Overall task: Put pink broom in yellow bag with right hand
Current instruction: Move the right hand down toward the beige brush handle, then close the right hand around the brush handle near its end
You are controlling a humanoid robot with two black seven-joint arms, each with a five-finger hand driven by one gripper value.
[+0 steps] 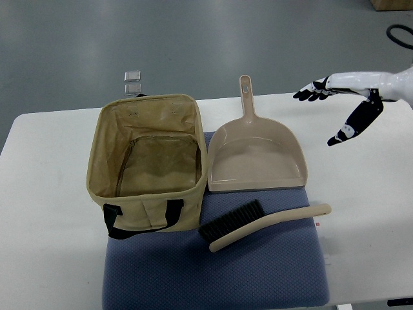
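Fingers [314, 90] spread and holding nothing, thumb hanging down apart from them, the robot's right hand [342, 106] moves above the far right part of the white surface [45, 194], its arm entering from the right edge; the left hand is out of view. The pale pinkish-beige hand broom [261, 224] lies flat on the blue-grey mat [213, 278] near the front, dark bristles pointing left and close to the bag's front corner, its slender curved handle reaching right to the mat's edge. Just behind it, the matching dustpan [257, 152] lies with its handle pointing away from the robot. At left, the open yellowish fabric bag [150, 161] stands upright, its mouth wide and its interior apparently empty, black straps drooping at the front. The hand is already moving, and is well apart from the broom. A good pickup would likely bring the hand down over the handle's free right half, clear of the dustpan's lip, with fingers closing across the handle rather than along it. Carrying it over the bag's rim bristles-first, then tilting down, should suit the bag's depth; a flat drop risks bridging the rim.
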